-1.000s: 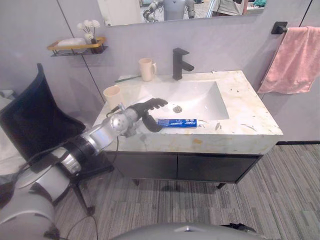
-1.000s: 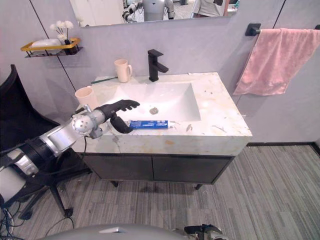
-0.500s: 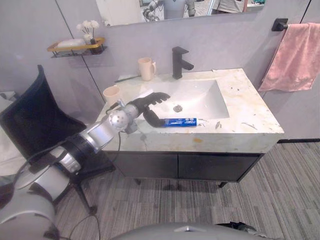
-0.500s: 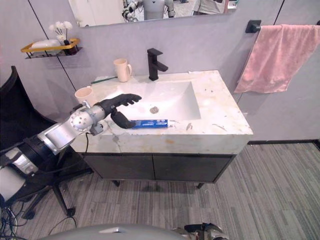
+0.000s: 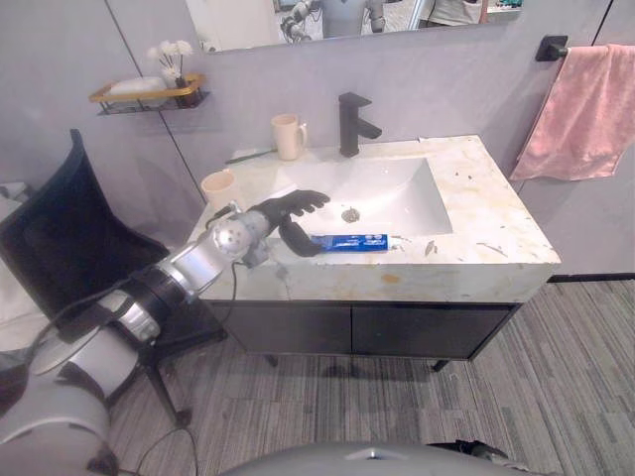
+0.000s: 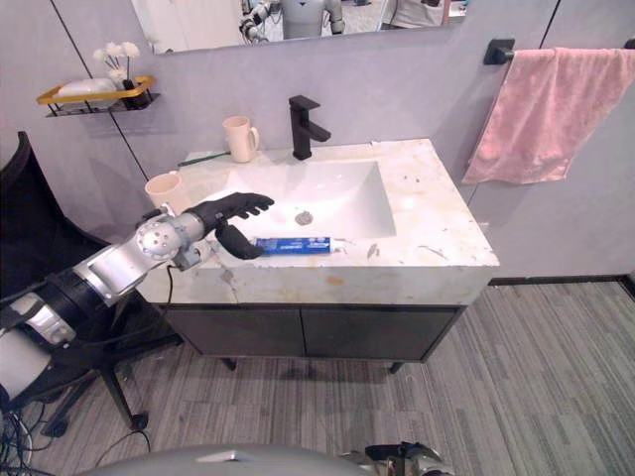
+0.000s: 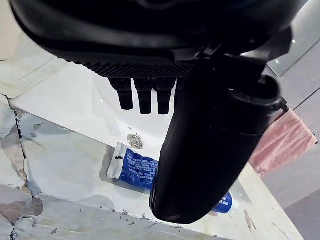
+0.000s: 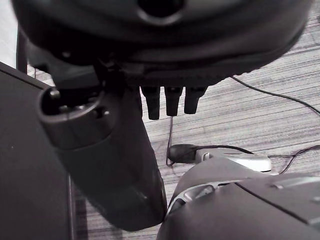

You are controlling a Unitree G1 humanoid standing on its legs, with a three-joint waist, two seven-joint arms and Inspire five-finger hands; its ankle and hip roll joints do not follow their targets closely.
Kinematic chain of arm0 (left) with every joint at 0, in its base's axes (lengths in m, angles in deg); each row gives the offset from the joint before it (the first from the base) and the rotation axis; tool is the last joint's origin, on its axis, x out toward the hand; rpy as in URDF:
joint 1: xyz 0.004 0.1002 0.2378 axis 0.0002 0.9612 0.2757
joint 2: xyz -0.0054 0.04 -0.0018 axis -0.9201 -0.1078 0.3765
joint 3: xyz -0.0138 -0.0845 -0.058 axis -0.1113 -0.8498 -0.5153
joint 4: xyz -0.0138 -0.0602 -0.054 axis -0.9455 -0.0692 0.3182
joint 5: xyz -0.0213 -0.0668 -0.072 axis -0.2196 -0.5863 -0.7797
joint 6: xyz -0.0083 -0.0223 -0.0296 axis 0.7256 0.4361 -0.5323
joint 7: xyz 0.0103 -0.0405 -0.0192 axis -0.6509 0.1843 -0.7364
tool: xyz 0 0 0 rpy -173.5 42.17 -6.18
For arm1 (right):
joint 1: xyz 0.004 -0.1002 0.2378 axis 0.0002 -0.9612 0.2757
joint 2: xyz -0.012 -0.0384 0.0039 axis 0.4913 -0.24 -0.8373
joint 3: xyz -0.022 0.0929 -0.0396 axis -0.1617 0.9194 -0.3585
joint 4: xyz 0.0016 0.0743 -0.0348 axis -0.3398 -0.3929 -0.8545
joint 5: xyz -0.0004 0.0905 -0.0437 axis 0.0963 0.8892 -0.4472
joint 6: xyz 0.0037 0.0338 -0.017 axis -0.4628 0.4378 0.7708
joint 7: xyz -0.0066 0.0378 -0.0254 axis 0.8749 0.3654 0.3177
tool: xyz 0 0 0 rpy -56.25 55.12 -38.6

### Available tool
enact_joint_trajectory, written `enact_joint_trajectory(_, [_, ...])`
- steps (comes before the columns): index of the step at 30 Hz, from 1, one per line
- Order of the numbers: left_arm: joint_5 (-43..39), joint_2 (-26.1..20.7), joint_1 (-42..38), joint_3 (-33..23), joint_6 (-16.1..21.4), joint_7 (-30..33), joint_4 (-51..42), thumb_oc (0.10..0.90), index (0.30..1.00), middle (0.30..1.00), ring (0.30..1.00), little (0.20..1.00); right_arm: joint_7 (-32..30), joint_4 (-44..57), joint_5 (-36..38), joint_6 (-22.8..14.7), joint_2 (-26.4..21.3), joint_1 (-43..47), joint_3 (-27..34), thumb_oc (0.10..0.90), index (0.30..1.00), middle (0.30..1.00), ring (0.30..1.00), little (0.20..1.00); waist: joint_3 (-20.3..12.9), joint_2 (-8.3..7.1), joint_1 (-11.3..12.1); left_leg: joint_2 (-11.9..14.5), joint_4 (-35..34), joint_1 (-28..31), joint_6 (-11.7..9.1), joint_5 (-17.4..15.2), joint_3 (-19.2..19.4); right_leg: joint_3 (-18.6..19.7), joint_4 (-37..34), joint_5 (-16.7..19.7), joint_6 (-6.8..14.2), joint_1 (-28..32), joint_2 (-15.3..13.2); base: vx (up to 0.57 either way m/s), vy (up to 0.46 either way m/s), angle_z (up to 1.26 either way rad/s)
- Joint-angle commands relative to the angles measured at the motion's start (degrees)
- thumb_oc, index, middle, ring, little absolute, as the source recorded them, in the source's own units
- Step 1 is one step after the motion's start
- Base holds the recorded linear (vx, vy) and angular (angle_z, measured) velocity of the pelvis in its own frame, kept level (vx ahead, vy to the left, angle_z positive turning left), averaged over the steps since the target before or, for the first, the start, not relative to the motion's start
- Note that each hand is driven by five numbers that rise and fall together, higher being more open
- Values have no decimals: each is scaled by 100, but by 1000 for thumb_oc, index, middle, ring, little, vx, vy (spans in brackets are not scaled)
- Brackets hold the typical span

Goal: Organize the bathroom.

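At the far left a wall shelf is carrying a soap dish and white flowers, and a black chair is standing below it. On the marble counter a peach cup is sitting at the left edge, with a second mug standing further back beside the black faucet. The left hand is reaching over the front left of the sink basin, spread wide with fingers extended and thumb dropped toward the counter (grasping nothing). The blue toothpaste tube is lying flat on the basin's front rim, its crimped end just beside the thumb; whether they are touching is unclear. A pink towel is hanging on the right. The right hand is hanging relaxed over the striped floor.
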Motion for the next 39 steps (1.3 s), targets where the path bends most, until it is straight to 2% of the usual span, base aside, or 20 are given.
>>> enact_joint_trajectory(1, [-31,-152,-1209,-508,148,194,252,800,900,900,900,900,-101,-377,195,29,140,263,-86,800,900,900,900,900,28,-130,62,-212,293,80,221,-484,498,431,285,-730,5,49,263,0,0,0])
enact_joint_trajectory(21, [-141,40,-1302,-403,-171,44,-6,800,900,900,900,900,-191,-322,297,68,145,291,-128,800,900,900,900,900,75,-134,8,-215,304,98,237,-496,519,490,307,-722,5,27,286,2,0,0])
enact_joint_trajectory(38, [48,176,-1209,-405,-424,-78,101,800,900,900,900,900,-235,-443,324,-79,125,165,40,800,900,900,900,900,103,-110,-85,-193,308,93,216,-474,561,545,272,-677,18,6,312,4,0,0])
enact_joint_trajectory(39, [61,175,-1210,-401,-438,-86,103,762,844,844,844,844,-236,-452,327,-86,124,165,48,800,900,900,900,900,104,-106,-86,-194,312,89,216,-473,562,548,276,-676,19,3,312,30,5,-1])
